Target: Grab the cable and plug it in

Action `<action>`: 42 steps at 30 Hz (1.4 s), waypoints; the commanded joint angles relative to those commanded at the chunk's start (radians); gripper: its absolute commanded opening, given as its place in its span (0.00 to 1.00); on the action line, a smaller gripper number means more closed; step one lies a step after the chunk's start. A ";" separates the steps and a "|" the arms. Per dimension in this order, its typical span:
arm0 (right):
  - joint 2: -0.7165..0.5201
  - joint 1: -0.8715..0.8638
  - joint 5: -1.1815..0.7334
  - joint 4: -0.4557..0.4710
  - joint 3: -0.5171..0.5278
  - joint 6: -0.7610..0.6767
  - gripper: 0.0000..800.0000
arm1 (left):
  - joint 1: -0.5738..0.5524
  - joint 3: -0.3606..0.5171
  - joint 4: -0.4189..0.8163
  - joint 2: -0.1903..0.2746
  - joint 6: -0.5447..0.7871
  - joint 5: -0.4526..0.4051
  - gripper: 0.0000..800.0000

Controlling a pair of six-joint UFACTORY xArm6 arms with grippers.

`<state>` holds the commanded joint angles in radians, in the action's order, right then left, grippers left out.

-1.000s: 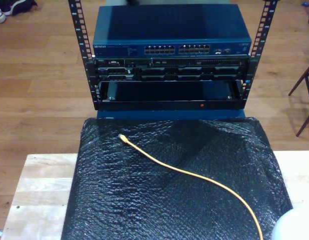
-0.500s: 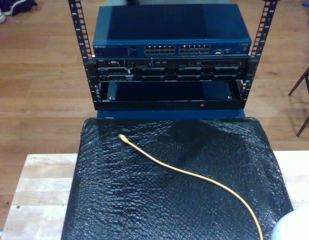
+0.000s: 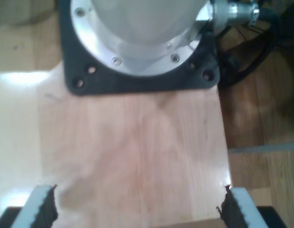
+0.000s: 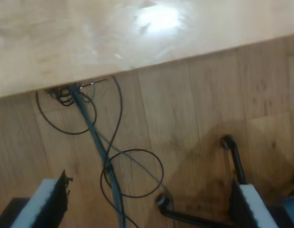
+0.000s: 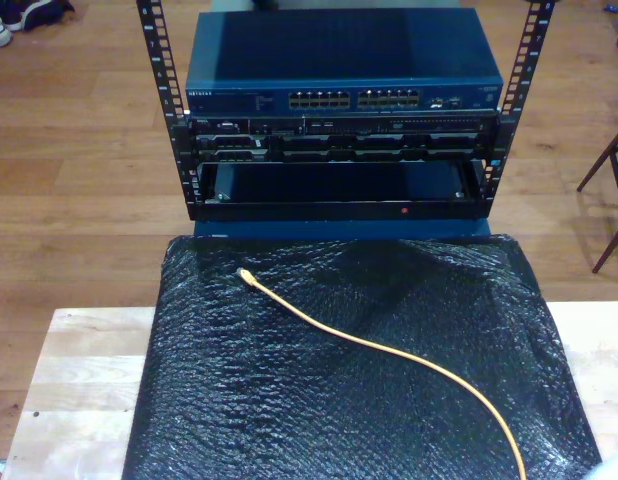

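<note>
Cable (image 5: 389, 352) lies loose on black bubble wrap (image 5: 289, 400) atop the counter (image 5: 79, 380), plug tip (image 5: 244, 273) nearest the rack (image 5: 339, 150) w/ blue switch (image 5: 339, 60), rest trailing to exterior view's lower right. My first gripper (image 3: 137, 209) over bare wood, fingers (image 3: 40, 209) spread, nothing between. My second gripper (image 4: 151, 204) over floor w/ dark wires (image 4: 109, 161), fingers (image 4: 49, 202) spread, empty
</note>
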<state>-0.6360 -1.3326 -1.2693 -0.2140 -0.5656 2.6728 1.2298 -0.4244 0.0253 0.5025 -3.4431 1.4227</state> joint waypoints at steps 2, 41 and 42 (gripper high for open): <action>0.040 0.049 0.002 -0.002 -0.038 -0.069 1.00 | -0.038 -0.020 -0.011 -0.014 -0.023 0.018 1.00; 0.110 0.368 -0.489 -0.427 -0.462 -0.718 1.00 | -0.419 -0.213 -0.311 -0.153 -0.532 0.114 1.00; 0.107 0.384 -0.491 -0.428 -0.470 -0.736 1.00 | -0.419 -0.213 -0.318 -0.153 -0.534 0.115 1.00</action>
<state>-0.5286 -0.9490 -1.7603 -0.6421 -1.0351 1.9364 0.8109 -0.6377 -0.2923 0.3491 -3.9770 1.5378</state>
